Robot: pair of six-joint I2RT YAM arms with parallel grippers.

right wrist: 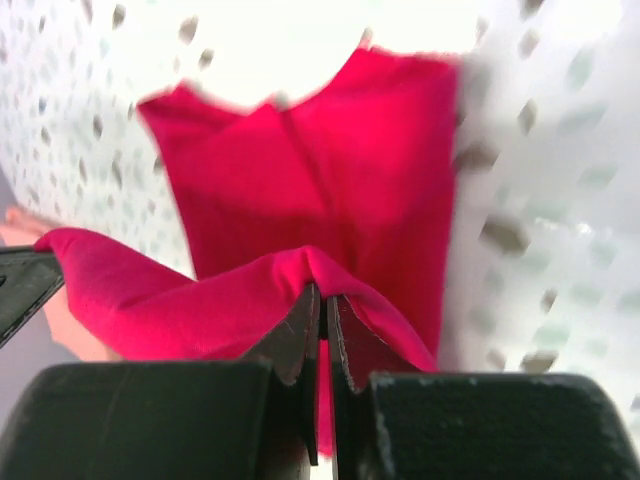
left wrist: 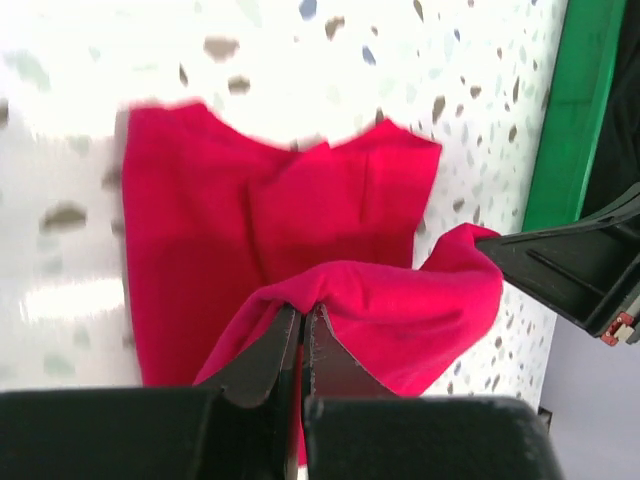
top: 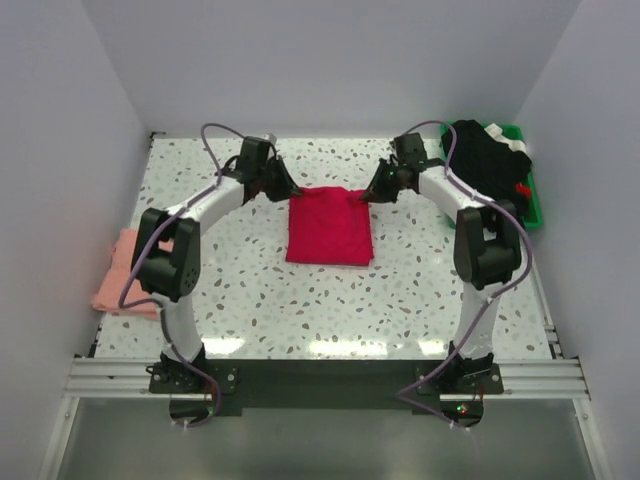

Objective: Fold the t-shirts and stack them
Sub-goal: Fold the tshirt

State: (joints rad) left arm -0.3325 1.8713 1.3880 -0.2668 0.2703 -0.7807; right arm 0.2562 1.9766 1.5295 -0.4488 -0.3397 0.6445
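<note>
Red t-shirt [top: 329, 228] on speckled table [top: 420, 290] | left hand [top: 296, 193], right hand [top: 363, 197] both clamped on its far edge | pale walls [top: 330, 60]

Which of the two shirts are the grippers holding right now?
The red shirt in the middle of the table: the left gripper and right gripper each pinch its far edge. The pink shirt lies alone at the table's left edge.
</note>
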